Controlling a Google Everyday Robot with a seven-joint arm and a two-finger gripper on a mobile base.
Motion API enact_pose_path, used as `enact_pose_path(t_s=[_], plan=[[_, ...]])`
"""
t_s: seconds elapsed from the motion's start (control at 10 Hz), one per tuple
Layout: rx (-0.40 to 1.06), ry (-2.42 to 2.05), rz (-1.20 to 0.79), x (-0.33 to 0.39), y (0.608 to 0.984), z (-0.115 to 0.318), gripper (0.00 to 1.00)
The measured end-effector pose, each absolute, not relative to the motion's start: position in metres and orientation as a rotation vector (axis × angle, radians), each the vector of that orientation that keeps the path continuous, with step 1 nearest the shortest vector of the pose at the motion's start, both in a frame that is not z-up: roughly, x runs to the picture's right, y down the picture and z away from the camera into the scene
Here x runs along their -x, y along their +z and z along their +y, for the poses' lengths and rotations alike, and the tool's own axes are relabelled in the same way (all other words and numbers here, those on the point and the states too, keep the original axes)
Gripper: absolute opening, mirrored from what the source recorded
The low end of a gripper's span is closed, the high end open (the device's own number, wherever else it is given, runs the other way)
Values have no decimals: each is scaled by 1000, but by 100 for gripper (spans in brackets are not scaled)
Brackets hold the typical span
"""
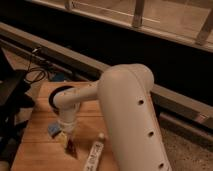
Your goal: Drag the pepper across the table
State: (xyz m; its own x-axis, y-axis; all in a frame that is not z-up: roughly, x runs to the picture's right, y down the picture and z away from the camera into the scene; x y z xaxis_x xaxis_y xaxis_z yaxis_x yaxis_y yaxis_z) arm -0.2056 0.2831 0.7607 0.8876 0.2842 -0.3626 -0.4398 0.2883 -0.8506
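The gripper point(68, 139) is lowered onto the table point(40, 150), directly over the pepper point(72, 147), whose dark red body is seen just below the fingertips. Whether the pepper is clamped cannot be told. A blue sponge point(54, 130) lies just left, a white tube point(94, 154) just right.

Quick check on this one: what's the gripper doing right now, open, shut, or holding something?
Gripper: down at the table, right at the pepper, next to the white tube.
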Motion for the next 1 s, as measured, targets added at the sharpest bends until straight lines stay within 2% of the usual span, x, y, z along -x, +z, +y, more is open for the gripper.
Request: enact_pose_path(t_s=[0.6,1.0], plan=[[1260,337,40,261,726,308,0],[1313,281,14,265,714,332,0]])
